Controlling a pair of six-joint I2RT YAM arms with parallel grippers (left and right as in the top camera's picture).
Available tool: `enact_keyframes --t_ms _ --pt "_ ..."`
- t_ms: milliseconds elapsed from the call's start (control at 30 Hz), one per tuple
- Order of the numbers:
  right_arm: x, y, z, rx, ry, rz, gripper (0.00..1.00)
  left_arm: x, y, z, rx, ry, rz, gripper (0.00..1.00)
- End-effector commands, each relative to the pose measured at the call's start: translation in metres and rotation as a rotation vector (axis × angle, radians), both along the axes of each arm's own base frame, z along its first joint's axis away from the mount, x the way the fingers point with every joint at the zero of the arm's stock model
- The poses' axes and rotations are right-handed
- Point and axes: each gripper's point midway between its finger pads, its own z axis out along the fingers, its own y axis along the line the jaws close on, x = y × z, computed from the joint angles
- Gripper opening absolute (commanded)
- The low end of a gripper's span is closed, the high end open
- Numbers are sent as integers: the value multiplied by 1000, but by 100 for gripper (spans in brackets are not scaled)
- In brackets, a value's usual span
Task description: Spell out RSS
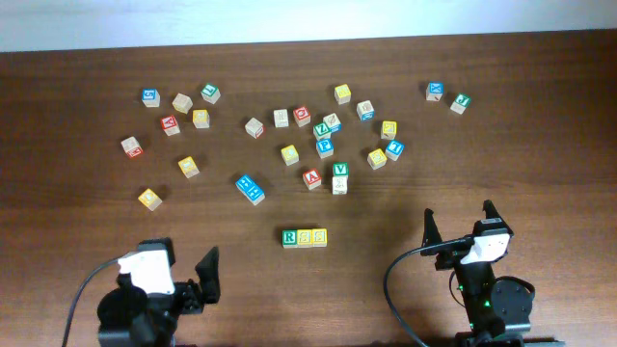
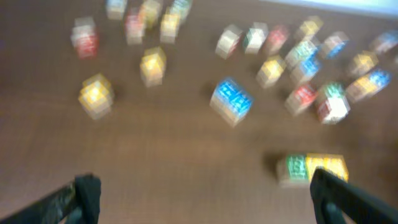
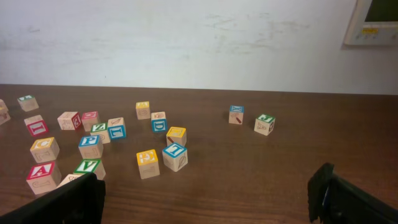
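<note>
Three letter blocks stand in a touching row (image 1: 305, 237) near the table's front middle: a green R block (image 1: 289, 237), then two yellow S blocks (image 1: 312, 237). The row also shows blurred in the left wrist view (image 2: 313, 168), just beyond my right finger. My left gripper (image 1: 191, 278) is open and empty at the front left, below and left of the row; in its wrist view (image 2: 202, 199) nothing lies between the fingers. My right gripper (image 1: 459, 224) is open and empty at the front right; in its wrist view (image 3: 205, 196) only bare table lies between the fingers.
Many loose letter blocks lie scattered across the middle and back of the brown table (image 1: 540, 164), among them a blue block (image 1: 250, 188), a green V block with a whitish block beside it, and a red A block (image 3: 41, 175). A white wall is behind.
</note>
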Motion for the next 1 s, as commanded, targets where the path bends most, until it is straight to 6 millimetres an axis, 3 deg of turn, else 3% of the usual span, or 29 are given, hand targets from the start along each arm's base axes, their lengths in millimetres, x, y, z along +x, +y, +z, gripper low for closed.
enact_keyframes --t_ms 0,133,333,433,633,733,967 --pt "0 0 -2 -6 3 1 98 9 -13 -16 54 -88 -122 99" --pt "0 0 -2 -6 3 1 98 23 -9 -35 60 -198 -103 99" --pt "0 0 -2 -6 3 1 98 52 -8 -12 -10 -465 -64 99" --pt "0 0 -2 -6 3 1 98 57 -8 -6 -4 -547 -64 99" --pt "0 0 -2 -6 3 1 98 59 0 -6 10 -554 -21 99" --pt "0 0 -2 -6 3 1 98 58 5 -25 14 -479 5 99" --pt "0 0 -2 -6 3 1 98 58 2 -26 93 -483 -33 99"
